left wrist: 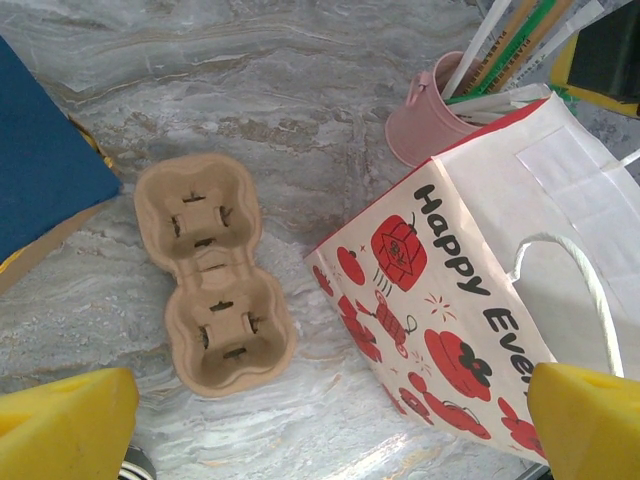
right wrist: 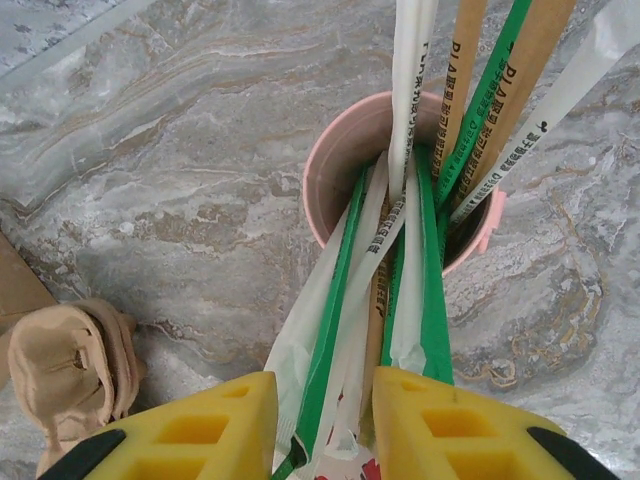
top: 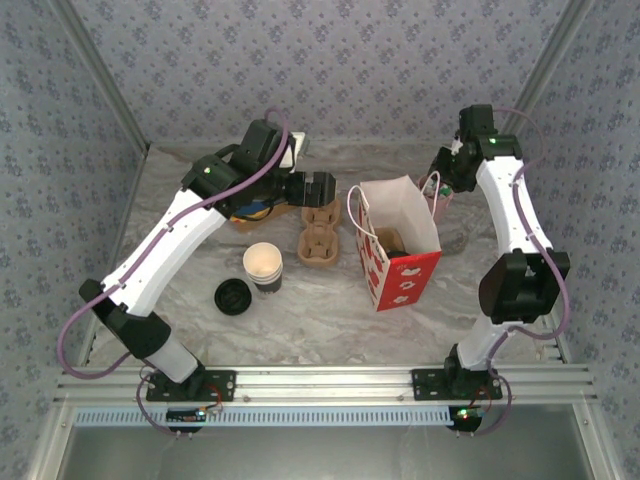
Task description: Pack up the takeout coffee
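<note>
Marbled grey worktop (top: 330,325), walled in blue patterned paper; both arms reach over its far half.

Left side: a loose black lid (top: 233,296) lies flat. Just beside it, to the right, an open paper cup (top: 263,262) stands upright, lidless, cream inside. Neither is touched.

Left tool (left wrist: 328,425): fingers spread fully, nothing between them. It hangs above the far end of the cup carrier (left wrist: 213,272), left of the paper bag (top: 405,275). The carrier is empty, and its long axis runs from the near edge toward the far one.

Centre-right: the bag stands upright with its mouth open upward and its handles free. A dark round shape sits low inside, judged to be the takeout coffee (top: 395,241) under its black lid; it is too small to confirm.

Right side: a pink cup (right wrist: 335,185) stands just beyond the bag's far right corner, holding wrapped straws (right wrist: 408,110) that lean against its rim. Right tool (right wrist: 325,385): fingers set narrow on either side of the straw bundle. Whether they press it I cannot tell.

Judgement: the step in hand is taking a straw for the bag. The bag's mouth lies left of the right tool and slightly nearer the arm bases. The straws stand near upright, so the move calls for a straight lift clear of the pink cup, then a short carry leftward. Risk: several straws may come up together.
</note>
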Available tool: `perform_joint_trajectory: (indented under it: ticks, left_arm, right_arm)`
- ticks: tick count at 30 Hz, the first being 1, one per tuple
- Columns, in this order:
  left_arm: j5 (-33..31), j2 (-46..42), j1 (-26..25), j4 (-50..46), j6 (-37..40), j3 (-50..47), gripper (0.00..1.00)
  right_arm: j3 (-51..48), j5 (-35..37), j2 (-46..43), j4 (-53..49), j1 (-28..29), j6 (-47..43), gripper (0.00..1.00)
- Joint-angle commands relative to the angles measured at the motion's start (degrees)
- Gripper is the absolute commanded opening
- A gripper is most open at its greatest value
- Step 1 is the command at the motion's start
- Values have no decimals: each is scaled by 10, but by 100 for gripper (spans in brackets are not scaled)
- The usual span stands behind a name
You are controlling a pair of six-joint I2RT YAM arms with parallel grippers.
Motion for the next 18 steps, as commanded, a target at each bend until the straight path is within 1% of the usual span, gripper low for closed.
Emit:
perform_joint_trajectory:
  ticks: [1, 12, 14, 18]
  left_arm:
    - [-5, 3, -1, 2, 13, 23, 100]
    - [-6, 0, -1, 6, 9, 14, 100]
    - [-6, -2, -2, 6, 8, 12, 100]
    - [-5, -5, -2, 9, 6, 6, 100]
  right_arm:
    - [14, 10, -3, -21, 2, -8, 32]
    - [16, 17, -23, -42, 8, -12, 31]
    - [14, 15, -26, -45, 9, -13, 29]
    - [0, 16, -38, -43, 10, -11, 28]
